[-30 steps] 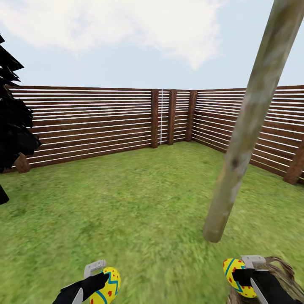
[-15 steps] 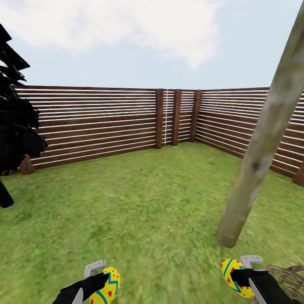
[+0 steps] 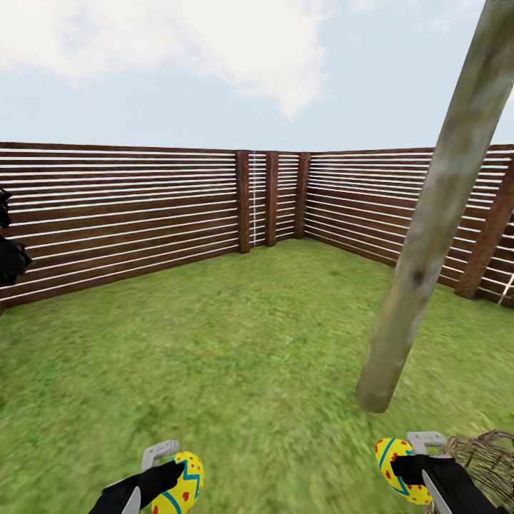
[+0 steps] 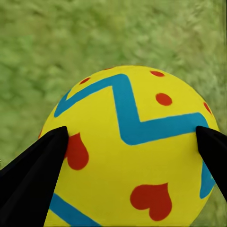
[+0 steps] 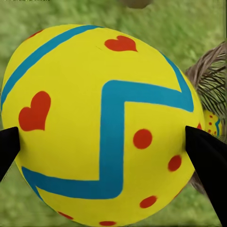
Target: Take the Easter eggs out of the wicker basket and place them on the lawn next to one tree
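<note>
My left gripper (image 3: 175, 480) is shut on a yellow Easter egg (image 3: 182, 485) with blue zigzags and red marks, low over the lawn (image 3: 235, 343); the same egg (image 4: 132, 151) sits between the black fingers (image 4: 33, 170) in the left wrist view. My right gripper (image 3: 408, 475) is shut on a second egg (image 3: 397, 467), large in the right wrist view (image 5: 101, 127). The wicker basket (image 3: 485, 460) lies at the lower right, beside my right hand; the third egg (image 5: 211, 124) peeks from inside the basket (image 5: 213, 80). The pale tree trunk (image 3: 428, 235) rises just beyond my right gripper.
A brown slatted fence (image 3: 143, 207) closes the lawn, with a corner of posts (image 3: 271, 196) straight ahead. A dark cypress-like tree (image 3: 7, 257) shows at the left edge. Open grass stretches between me and the fence.
The whole view has swung: the dark tree slid toward the left edge, the fence corner shifted left, and more of the basket shows. Both grippers keep their eggs.
</note>
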